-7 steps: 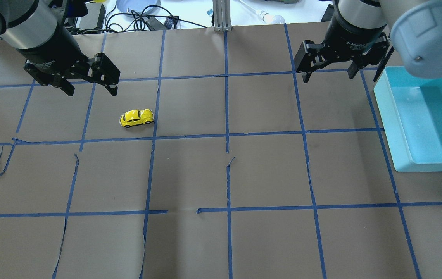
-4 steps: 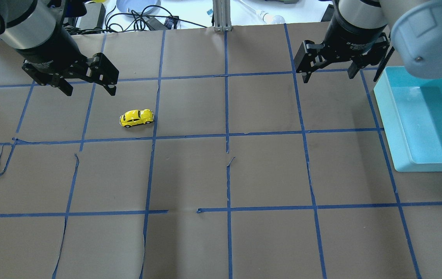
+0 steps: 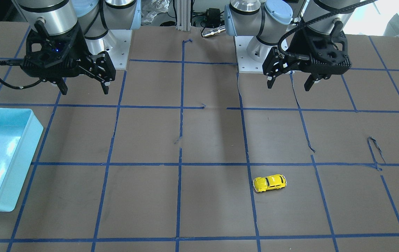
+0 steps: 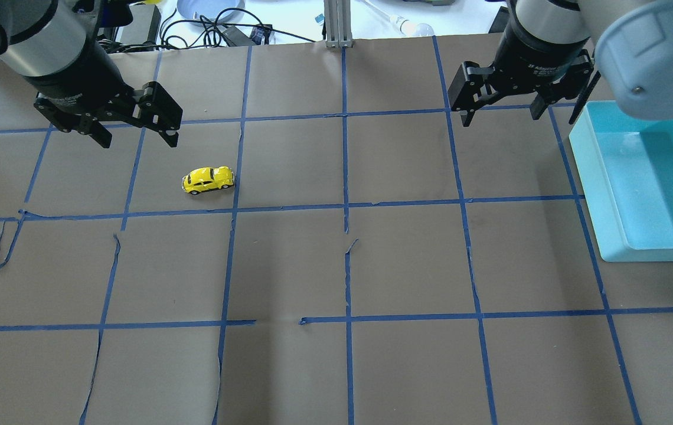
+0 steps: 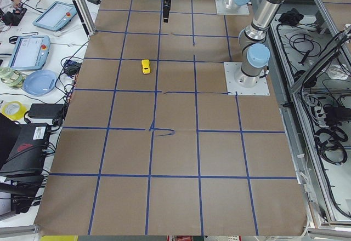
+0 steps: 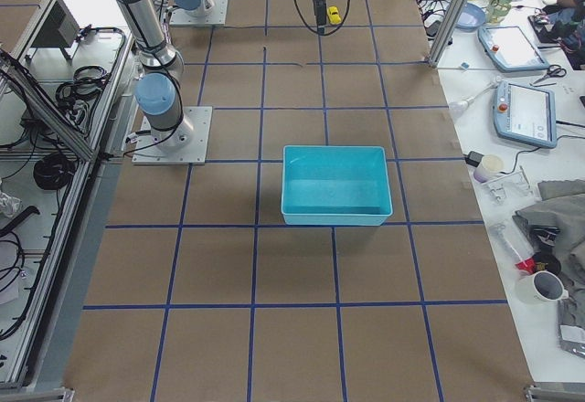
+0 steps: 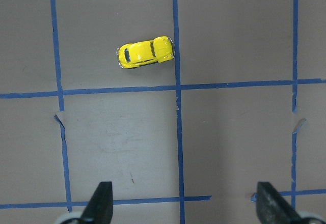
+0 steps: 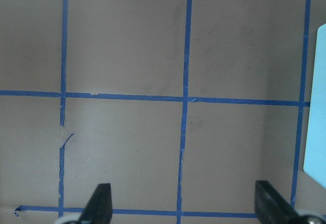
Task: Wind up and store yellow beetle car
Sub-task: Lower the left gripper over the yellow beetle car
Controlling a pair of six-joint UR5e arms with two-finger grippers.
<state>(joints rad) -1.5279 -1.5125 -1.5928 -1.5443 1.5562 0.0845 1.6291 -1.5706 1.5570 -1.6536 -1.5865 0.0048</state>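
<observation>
The yellow beetle car (image 4: 208, 179) stands on its wheels on the brown table, left of centre in the overhead view. It also shows in the front view (image 3: 270, 183), the left side view (image 5: 145, 66) and the left wrist view (image 7: 145, 52). My left gripper (image 4: 139, 140) hangs open and empty above the table, apart from the car; in the front view (image 3: 288, 86) it sits on the right. My right gripper (image 4: 499, 118) is open and empty, high near the blue bin; it also shows in the front view (image 3: 84, 91).
A light-blue open bin (image 4: 593, 177) stands at the table's right side, seen also in the front view (image 3: 31, 140) and the right side view (image 6: 334, 151). Blue tape lines divide the brown table into squares. Cables and devices lie beyond the far edge.
</observation>
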